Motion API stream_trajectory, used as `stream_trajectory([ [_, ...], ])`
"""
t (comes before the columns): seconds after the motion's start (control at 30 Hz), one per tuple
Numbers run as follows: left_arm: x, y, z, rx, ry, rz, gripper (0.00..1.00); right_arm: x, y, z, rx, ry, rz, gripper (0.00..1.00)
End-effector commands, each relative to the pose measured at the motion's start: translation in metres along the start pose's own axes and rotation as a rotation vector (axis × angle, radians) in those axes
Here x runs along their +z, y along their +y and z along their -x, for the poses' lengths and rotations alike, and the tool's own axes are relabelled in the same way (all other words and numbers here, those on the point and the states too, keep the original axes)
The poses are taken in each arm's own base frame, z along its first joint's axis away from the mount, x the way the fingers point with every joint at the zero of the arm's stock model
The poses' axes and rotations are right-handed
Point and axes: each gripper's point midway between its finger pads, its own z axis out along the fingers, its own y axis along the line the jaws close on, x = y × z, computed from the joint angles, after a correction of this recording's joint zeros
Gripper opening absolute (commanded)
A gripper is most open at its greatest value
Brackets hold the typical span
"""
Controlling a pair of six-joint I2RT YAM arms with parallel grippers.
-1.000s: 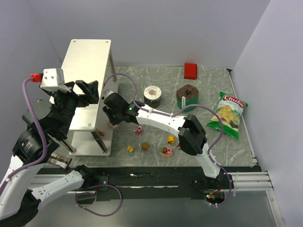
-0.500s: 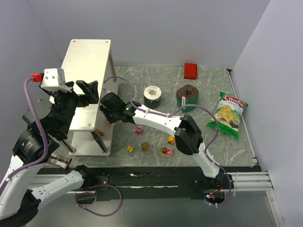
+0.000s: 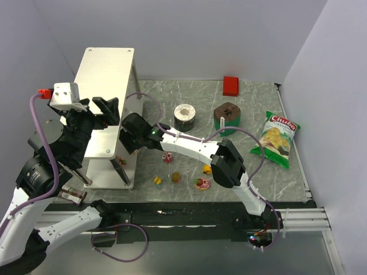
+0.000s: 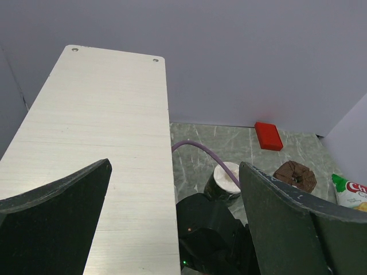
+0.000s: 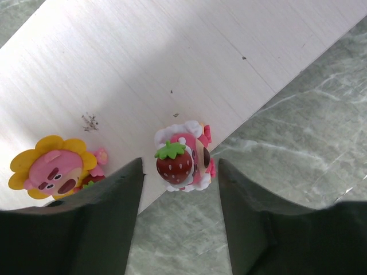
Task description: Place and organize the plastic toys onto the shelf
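Overhead, green marbled tabletop [image 3: 195,94], plain grey walls [image 3: 229,34], white shelf [image 3: 106,74] at left

Left arm [image 3: 51,172] and right arm [image 3: 192,148]: white shells, black joints, black end effector fingers [image 4: 51,217], looping purple cables [image 4: 198,148]. Red plug [image 3: 42,91] at nine o'clock of the left's white wrist camera [image 3: 64,94].

Spread-fingered left end effector [image 4: 175,166] above the shelf [image 4: 97,126] top.

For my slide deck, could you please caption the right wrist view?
Right gripper open astride a strawberry toy standing near the edge of the shelf, a sunflower toy beside it.
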Motion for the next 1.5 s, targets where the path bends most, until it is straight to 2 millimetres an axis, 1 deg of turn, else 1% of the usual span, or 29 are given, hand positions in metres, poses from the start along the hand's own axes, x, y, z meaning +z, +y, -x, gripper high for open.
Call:
stream_trajectory([
  [0.0, -0.001, 0.0, 0.018, -0.028, -0.051, 0.003, 0.99, -0.007, 0.01, 0.031, -0.017, -0.113, 0.007, 0.73],
  [0.03, -0.002, 0.0, 0.019, -0.029, -0.052, 0.001, 0.99, -0.008, 0.01, 0.033, -0.013, -0.124, 0.007, 0.76],
  [0.07, -0.001, 0.0, 0.018, -0.03, -0.05, 0.002, 0.99, -0.007, 0.009, 0.032, -0.018, -0.123, 0.007, 0.8],
  [0.17, -0.002, 0.0, 0.018, -0.033, -0.05, 0.0, 0.99, -0.011, 0.01, 0.034, -0.012, -0.139, 0.01, 0.85],
  [0.23, -0.002, 0.0, 0.019, -0.038, -0.051, 0.0, 0.99, -0.014, 0.01, 0.037, -0.007, -0.147, 0.017, 0.86],
  [0.27, -0.002, 0.0, 0.018, -0.041, -0.049, -0.002, 0.99, -0.014, 0.01, 0.033, -0.004, -0.143, 0.02, 0.87],
  [0.33, -0.003, 0.0, 0.018, -0.041, -0.048, -0.001, 0.99, -0.019, 0.009, 0.034, 0.004, -0.154, 0.021, 0.87],
  [0.37, -0.003, 0.0, 0.018, -0.044, -0.049, -0.002, 0.99, -0.017, 0.009, 0.022, 0.007, -0.134, 0.028, 0.87],
  [0.4, -0.003, 0.0, 0.018, -0.046, -0.048, -0.001, 0.99, -0.028, 0.012, 0.036, 0.018, -0.189, 0.05, 0.87],
  [0.43, -0.003, 0.0, 0.018, -0.047, -0.048, -0.002, 0.99, -0.031, 0.011, 0.036, 0.024, -0.206, 0.064, 0.87],
  [0.47, -0.003, 0.0, 0.017, -0.05, -0.047, -0.001, 0.99, -0.029, 0.012, 0.019, 0.022, -0.186, 0.08, 0.88],
  [0.5, -0.003, 0.0, 0.018, -0.052, -0.048, 0.0, 0.99, -0.041, 0.012, 0.035, 0.034, -0.252, 0.094, 0.88],
  [0.67, -0.003, 0.001, 0.016, -0.05, -0.044, 0.004, 1.0, -0.053, 0.007, 0.037, 0.057, -0.281, 0.098, 0.89],
  [0.83, -0.003, 0.001, 0.016, -0.053, -0.042, 0.006, 0.99, -0.066, 0.008, 0.042, 0.086, -0.329, 0.137, 0.89],
  [0.9, -0.004, 0.002, 0.016, -0.055, -0.042, 0.007, 0.99, -0.072, 0.006, 0.037, 0.114, -0.341, 0.156, 0.87],
  [0.93, -0.004, 0.002, 0.016, -0.055, -0.042, 0.007, 0.99, -0.073, 0.001, 0.036, 0.132, -0.344, 0.165, 0.85],
  [0.97, -0.004, 0.002, 0.016, -0.056, -0.042, 0.007, 0.99, -0.075, -0.001, 0.033, 0.168, -0.349, 0.177, 0.79],
  [1.03, -0.004, 0.002, 0.016, -0.058, -0.042, 0.009, 0.99, -0.073, -0.013, 0.028, 0.219, -0.331, 0.191, 0.7],
  [1.07, -0.003, 0.001, 0.015, -0.058, -0.041, 0.009, 0.99, -0.072, -0.017, 0.027, 0.272, -0.325, 0.202, 0.62],
  [1.1, -0.003, 0.001, 0.015, -0.058, -0.039, 0.008, 0.99, -0.07, -0.022, 0.025, 0.296, -0.316, 0.209, 0.58],
  [1.13, -0.003, 0.001, 0.014, -0.057, -0.036, 0.008, 0.99, -0.068, -0.031, 0.023, 0.341, -0.307, 0.206, 0.53],
  [1.23, -0.002, 0.001, 0.014, -0.055, -0.036, 0.01, 0.99, -0.06, -0.038, 0.019, 0.379, -0.276, 0.215, 0.47],
  [1.27, -0.002, 0.001, 0.014, -0.056, -0.037, 0.011, 0.99, -0.056, -0.04, 0.014, 0.386, -0.249, 0.213, 0.45],
  [1.3, -0.002, 0.001, 0.014, -0.054, -0.036, 0.011, 0.99, -0.056, -0.039, 0.021, 0.391, -0.251, 0.22, 0.43],
  [1.33, -0.001, 0.001, 0.013, -0.053, -0.035, 0.012, 0.99, -0.047, -0.044, 0.014, 0.406, -0.224, 0.209, 0.4],
  [1.37, -0.001, 0.001, 0.014, -0.053, -0.035, 0.012, 0.99, -0.044, -0.043, 0.013, 0.411, -0.21, 0.22, 0.39],
  [1.4, -0.001, 0.001, 0.013, -0.053, -0.034, 0.012, 0.99, -0.043, -0.043, 0.017, 0.413, -0.205, 0.223, 0.39],
  [1.43, 0.0, 0.0, 0.011, -0.048, -0.027, 0.011, 0.99, -0.036, -0.043, 0.016, 0.413, -0.197, 0.224, 0.39],
  [1.47, 0.0, -0.001, 0.011, -0.049, -0.027, 0.01, 0.99, -0.033, -0.042, 0.01, 0.413, -0.168, 0.224, 0.38],
])
